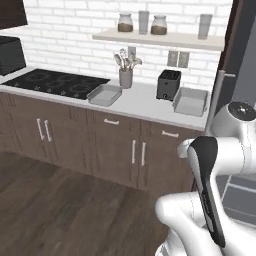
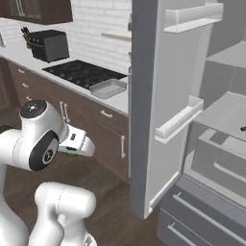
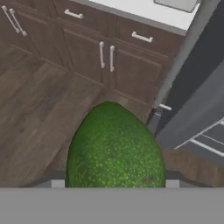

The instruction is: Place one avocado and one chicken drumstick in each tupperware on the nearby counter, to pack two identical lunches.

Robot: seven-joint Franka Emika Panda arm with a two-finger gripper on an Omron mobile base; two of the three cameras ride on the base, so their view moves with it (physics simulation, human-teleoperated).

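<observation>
— My fingers are clamped on the green avocado, high over the floor beside the open fridge door.

— Which step?

— Carrying. Next I'd judge: swing to the counter, release into the nearer tupperware.

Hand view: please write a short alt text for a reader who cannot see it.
A green avocado sits gripped between the gripper fingertips, close to the camera. Behind it are a dark wooden floor, brown cabinets with pale handles, and an off-white counter.
</observation>
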